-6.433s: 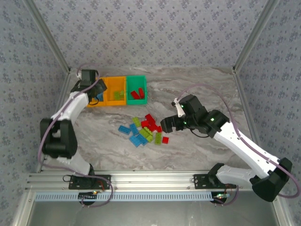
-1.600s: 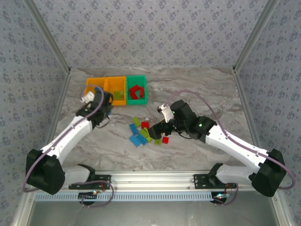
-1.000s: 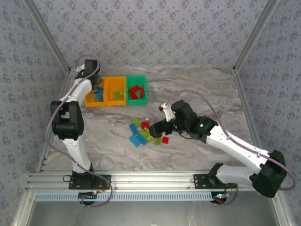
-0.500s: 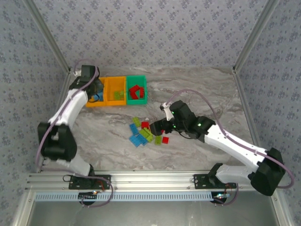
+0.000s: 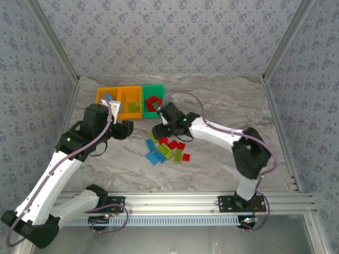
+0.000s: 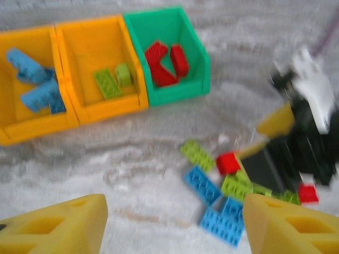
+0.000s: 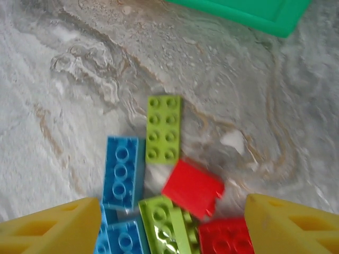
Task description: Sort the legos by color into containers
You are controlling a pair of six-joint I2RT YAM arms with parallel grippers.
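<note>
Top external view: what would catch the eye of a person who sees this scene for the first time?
First, the row of three bins, two orange and one green, at the far left of the table, each holding sorted bricks of one colour. Then the pile of loose bricks at the table's middle, with the open right gripper over its far edge.

Overhead view looks down; both wrist views closely share the legos (image 7: pixel 163 129).
</note>
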